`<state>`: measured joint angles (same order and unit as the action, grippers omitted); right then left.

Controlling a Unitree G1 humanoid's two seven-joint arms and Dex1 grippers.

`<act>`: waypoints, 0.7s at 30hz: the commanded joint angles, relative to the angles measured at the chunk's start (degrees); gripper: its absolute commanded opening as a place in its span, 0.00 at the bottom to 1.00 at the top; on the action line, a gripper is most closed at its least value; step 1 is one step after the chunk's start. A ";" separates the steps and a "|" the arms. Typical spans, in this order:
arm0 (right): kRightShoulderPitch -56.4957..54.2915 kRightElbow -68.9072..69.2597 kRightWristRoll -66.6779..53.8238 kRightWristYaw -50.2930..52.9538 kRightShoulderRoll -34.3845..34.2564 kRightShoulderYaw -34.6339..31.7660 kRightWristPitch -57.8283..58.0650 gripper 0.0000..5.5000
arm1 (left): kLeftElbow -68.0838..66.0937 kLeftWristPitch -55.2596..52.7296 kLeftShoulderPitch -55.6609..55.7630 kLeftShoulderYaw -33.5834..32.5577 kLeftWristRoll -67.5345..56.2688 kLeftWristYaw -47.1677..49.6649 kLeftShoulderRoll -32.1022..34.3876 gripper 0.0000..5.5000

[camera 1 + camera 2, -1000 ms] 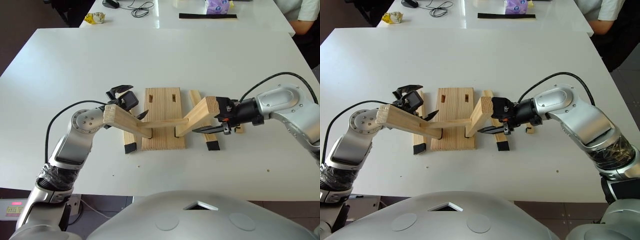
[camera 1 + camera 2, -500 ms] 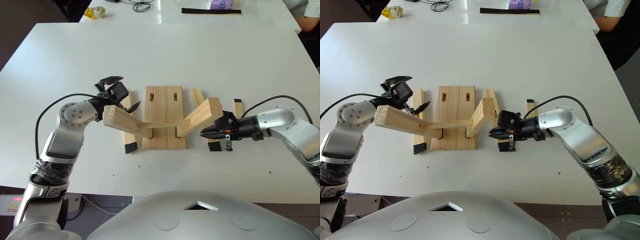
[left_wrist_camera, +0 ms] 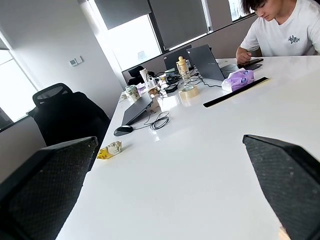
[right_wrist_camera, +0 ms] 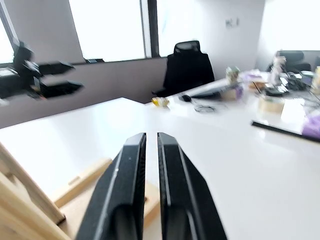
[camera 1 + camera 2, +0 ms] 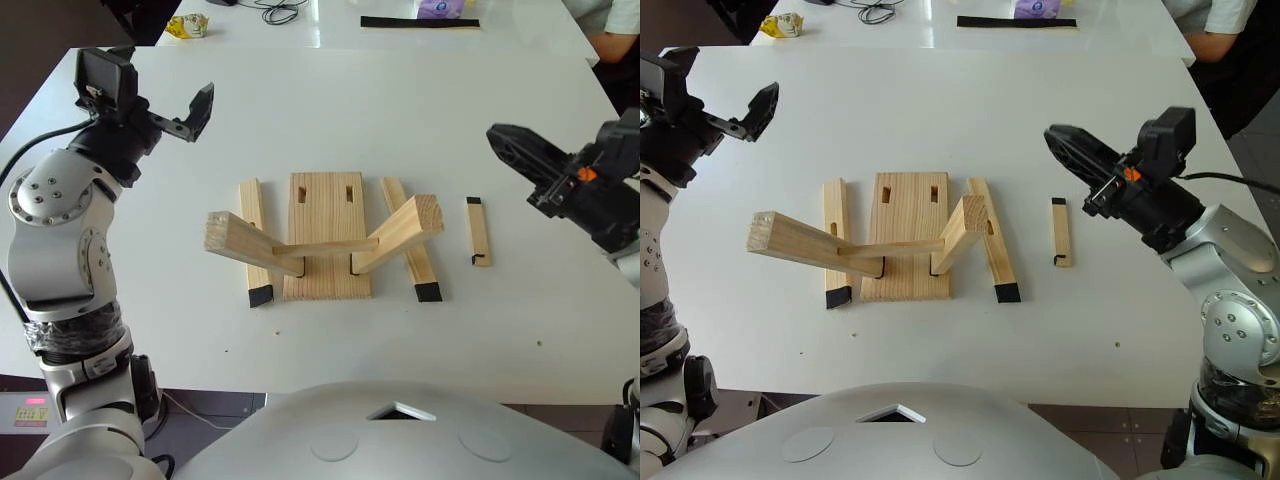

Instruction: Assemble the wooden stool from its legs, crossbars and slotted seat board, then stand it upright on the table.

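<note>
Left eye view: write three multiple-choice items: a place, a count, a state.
1. Where is the short stick relative to the seat board? A) on it B) to its right, apart C) to its left
2. How many empty slots show at the board's far end? A) none B) two C) five
3. The left pincer is: A) open, empty B) shut on a leg C) shut on the stick
Key: 1 B, it lies alone, farthest right; 2 B, two dark slots sit side by side; 3 A, it gapes wide with nothing between.
</note>
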<state>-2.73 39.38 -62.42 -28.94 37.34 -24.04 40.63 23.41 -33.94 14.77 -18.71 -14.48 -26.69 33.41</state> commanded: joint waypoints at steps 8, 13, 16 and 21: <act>-16.51 7.26 -24.51 13.15 1.95 8.78 -2.62 0.08 | -3.28 4.34 -0.79 7.64 4.67 0.15 0.69 0.98; -20.43 5.49 -29.00 18.43 -1.79 11.71 -6.81 0.08 | -4.61 4.99 0.45 9.38 5.27 -0.51 0.93 0.98; -18.24 6.23 -28.24 18.77 -2.80 14.27 -6.95 0.08 | -5.32 5.54 0.67 10.17 5.50 -0.85 1.05 0.98; -8.86 5.40 -15.51 13.04 -3.10 23.89 -4.37 0.08 | -5.32 5.46 0.99 11.29 5.41 -1.06 0.88 0.98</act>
<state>-15.66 45.29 -84.23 -13.33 34.01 -4.35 34.54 18.11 -28.19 14.85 -8.41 -9.55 -27.30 33.58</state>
